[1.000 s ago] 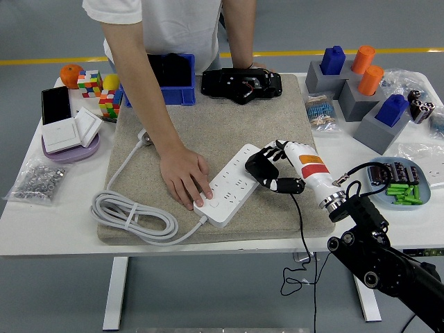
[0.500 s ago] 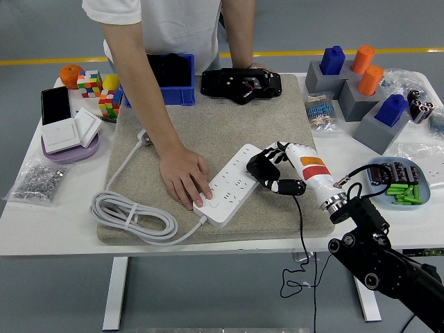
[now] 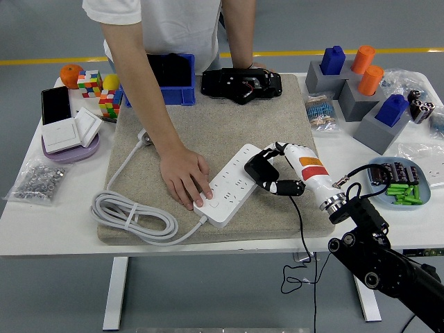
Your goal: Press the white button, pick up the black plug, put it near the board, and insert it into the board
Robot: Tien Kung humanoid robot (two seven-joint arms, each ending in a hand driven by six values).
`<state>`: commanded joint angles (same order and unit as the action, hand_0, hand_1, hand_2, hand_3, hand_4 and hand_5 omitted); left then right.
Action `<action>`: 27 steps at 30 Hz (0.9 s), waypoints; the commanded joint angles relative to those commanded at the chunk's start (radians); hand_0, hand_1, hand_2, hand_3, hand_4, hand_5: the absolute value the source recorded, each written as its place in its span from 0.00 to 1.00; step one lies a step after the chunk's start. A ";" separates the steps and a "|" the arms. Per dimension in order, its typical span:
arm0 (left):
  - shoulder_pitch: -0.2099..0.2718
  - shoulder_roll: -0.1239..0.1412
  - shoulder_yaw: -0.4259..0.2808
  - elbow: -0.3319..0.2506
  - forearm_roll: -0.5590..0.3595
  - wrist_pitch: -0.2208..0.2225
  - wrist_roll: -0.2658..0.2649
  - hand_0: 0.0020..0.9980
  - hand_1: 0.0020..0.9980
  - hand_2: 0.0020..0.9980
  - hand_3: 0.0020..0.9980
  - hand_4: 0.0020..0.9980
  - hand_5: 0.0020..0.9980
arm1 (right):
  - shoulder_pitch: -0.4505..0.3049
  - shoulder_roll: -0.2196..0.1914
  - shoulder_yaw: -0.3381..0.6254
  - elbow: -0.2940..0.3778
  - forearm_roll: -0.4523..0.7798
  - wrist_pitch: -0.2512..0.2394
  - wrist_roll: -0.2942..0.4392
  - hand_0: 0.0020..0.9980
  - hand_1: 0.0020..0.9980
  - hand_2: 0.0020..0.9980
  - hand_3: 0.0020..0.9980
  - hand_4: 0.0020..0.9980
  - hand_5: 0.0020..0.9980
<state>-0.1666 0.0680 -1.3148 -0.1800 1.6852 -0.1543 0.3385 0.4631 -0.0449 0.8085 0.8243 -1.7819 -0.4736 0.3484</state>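
Observation:
A white power strip [image 3: 232, 184] lies diagonally on the tan mat [image 3: 208, 125], its white cable coiled at the left. My right hand [image 3: 267, 170] is curled around the black plug [image 3: 258, 168] and holds it right at the strip's right end; the plug's black cord [image 3: 302, 232] hangs off the table's front edge. A person's hand [image 3: 184, 177] rests flat on the strip's near-left end, by the white button. The left arm is not in view.
A black device [image 3: 241, 84] and a blue bin [image 3: 170, 78] stand at the mat's far edge. Cubes, a switch plate and a bag of screws lie at the left. Grey blocks with blue and orange pegs [image 3: 357, 87] and a tray of parts [image 3: 399, 184] stand at the right.
My right hand has crept slightly left with the plug, closer onto the strip's right end. The person's hand has stayed on the strip.

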 joint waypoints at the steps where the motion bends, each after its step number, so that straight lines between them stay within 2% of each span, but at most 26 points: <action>1: 0.000 0.000 0.000 0.000 -0.001 0.000 0.000 0.70 0.67 0.65 0.65 0.56 0.17 | 0.000 0.000 0.000 0.000 0.000 -0.001 0.000 0.73 0.70 0.66 0.70 1.00 0.23; 18: 0.000 -0.003 -0.002 0.000 -0.001 0.000 0.000 0.70 0.67 0.65 0.65 0.56 0.17 | 0.000 -0.001 0.009 0.004 -0.004 0.000 0.001 0.74 0.70 0.67 0.70 1.00 0.23; 27: 0.004 -0.006 -0.005 0.000 -0.005 0.002 0.000 0.70 0.67 0.65 0.65 0.56 0.17 | -0.012 -0.009 0.027 0.044 -0.004 0.005 -0.005 0.74 0.70 0.67 0.70 1.00 0.23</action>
<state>-0.1630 0.0623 -1.3193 -0.1800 1.6806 -0.1528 0.3385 0.4508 -0.0539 0.8355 0.8682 -1.7861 -0.4687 0.3438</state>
